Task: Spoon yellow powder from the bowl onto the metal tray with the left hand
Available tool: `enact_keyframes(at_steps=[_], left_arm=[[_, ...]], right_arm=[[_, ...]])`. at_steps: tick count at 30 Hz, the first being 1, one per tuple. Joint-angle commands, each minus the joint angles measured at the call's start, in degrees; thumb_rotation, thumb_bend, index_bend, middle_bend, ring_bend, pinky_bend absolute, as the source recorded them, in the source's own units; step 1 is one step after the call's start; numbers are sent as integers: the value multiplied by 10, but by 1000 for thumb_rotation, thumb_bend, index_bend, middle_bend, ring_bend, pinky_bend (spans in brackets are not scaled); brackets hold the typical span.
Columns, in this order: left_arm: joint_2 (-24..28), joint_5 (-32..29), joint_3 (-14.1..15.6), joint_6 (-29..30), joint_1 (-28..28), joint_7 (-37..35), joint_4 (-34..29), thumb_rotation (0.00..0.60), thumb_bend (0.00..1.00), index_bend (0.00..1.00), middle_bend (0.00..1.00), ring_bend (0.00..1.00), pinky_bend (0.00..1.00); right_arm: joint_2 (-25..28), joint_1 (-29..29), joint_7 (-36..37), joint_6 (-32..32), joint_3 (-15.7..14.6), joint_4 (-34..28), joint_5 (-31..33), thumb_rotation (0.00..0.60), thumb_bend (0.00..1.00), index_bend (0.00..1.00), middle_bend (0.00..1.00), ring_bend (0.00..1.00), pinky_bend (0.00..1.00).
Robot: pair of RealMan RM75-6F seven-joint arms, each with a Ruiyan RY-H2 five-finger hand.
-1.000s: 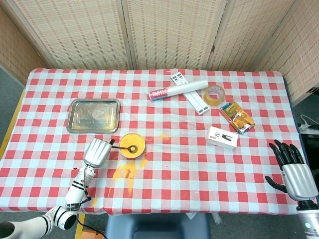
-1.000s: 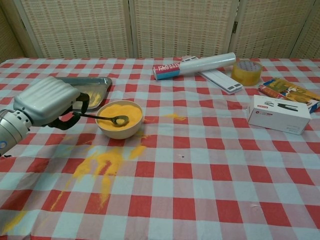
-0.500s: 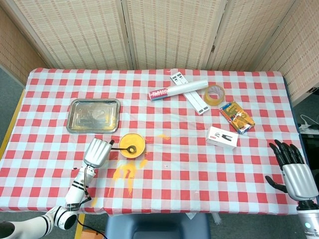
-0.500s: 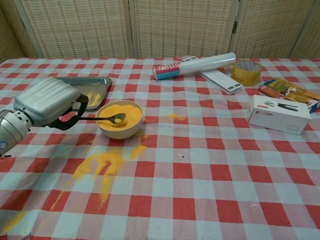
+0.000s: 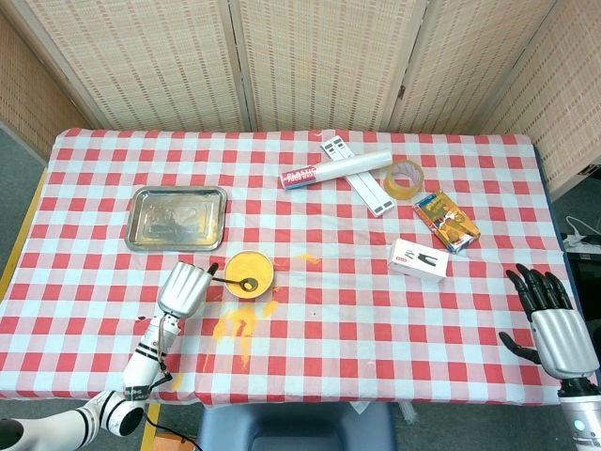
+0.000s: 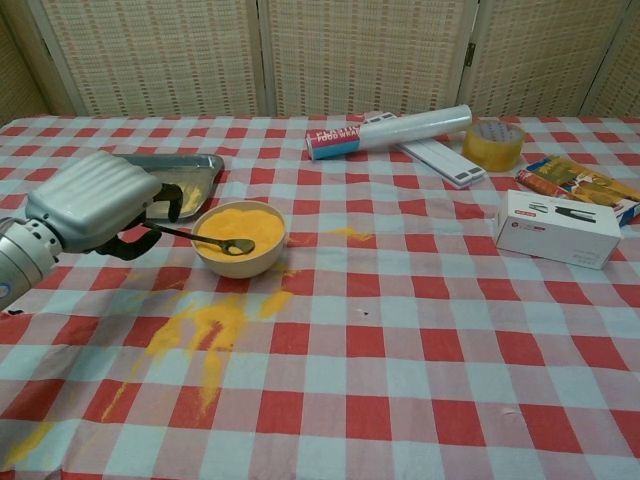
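My left hand (image 6: 95,205) grips the spoon (image 6: 205,240), its tip in the bowl (image 6: 240,240).
The metal tray (image 5: 177,218) sits just beyond the bowl; my right hand (image 5: 554,324), fingers spread and empty, hovers far right of it.

On the table (image 5: 310,366), the bowl (image 6: 239,238) sits near the front left with the metal tray (image 6: 178,180) just behind and to its left, and spilled powder (image 6: 205,332) lies in front of the bowl. The left hand (image 6: 96,203) is just left of the bowl, holding a spoon (image 6: 215,241) whose tip lies in the bowl. At the back right lie a roll (image 6: 390,132), a flat strip (image 6: 430,156) under it and a tape ring (image 6: 494,144), with two boxes (image 6: 558,228) nearer the right edge; the right hand (image 5: 552,322) is off the table's front right corner.
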Motion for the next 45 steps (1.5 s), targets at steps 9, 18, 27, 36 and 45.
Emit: enact_keyframes(at_steps=[9, 18, 27, 36, 45], left_arm=[[-4, -13, -3, -13, -1, 10, 12, 600, 462, 455, 1000, 1000, 1000], [-1, -10, -2, -10, -1, 10, 4, 600, 463, 486, 1000, 1000, 1000], [-2, -8, -2, -6, -1, 13, 4, 600, 463, 487, 1000, 1000, 1000], [-4, -7, -3, -4, -1, 7, 13, 600, 464, 500, 1000, 1000, 1000], [-4, -5, -3, 0, 0, 4, 13, 600, 464, 518, 1000, 1000, 1000]], right_arm=[[0, 0, 0, 0, 0, 0, 0, 600, 123, 0, 0, 0, 0], [-1, 1, -2, -2, 0, -1, 1, 600, 123, 0, 0, 0, 0], [0, 0, -2, -1, -1, 0, 0, 600, 122, 0, 0, 0, 0], [0, 0, -3, -2, -1, -1, 1, 600, 123, 0, 0, 0, 0], [0, 0, -4, -3, -1, -2, 0, 600, 123, 0, 0, 0, 0]])
